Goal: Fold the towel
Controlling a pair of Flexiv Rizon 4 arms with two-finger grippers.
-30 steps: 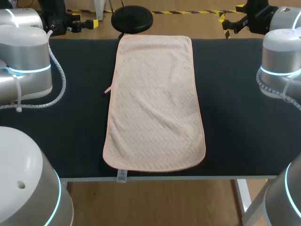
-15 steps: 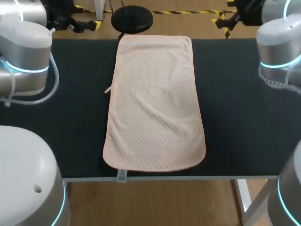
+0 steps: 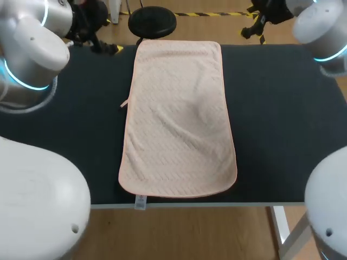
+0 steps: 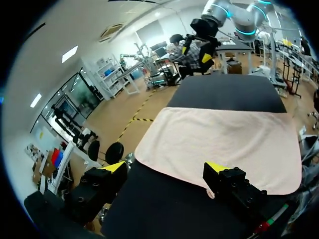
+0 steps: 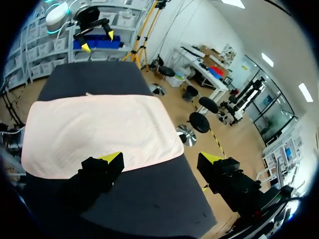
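A pale pink towel point(image 3: 179, 116) lies flat and lengthwise down the middle of the black table point(image 3: 282, 108), its near end at the front edge, with a few soft wrinkles. My left gripper point(image 3: 105, 40) hangs open over the far left corner, off the towel's far left edge. My right gripper point(image 3: 255, 27) hangs open past the far right corner. In the left wrist view the open gripper point(image 4: 165, 168) holds nothing, and the towel point(image 4: 224, 142) lies ahead of it. In the right wrist view the towel point(image 5: 99, 129) lies ahead of the empty, open gripper point(image 5: 160, 158).
A small white label point(image 3: 140, 202) hangs from the towel's near hem over the table's front edge. A short loop point(image 3: 124, 104) sticks out of its left side. Bare black tabletop point(image 3: 76, 124) runs along both sides of the towel.
Both arms have swung: the left gripper has come in over the far left corner toward the towel, and the right gripper has shifted left along the far edge. The towel has not moved.
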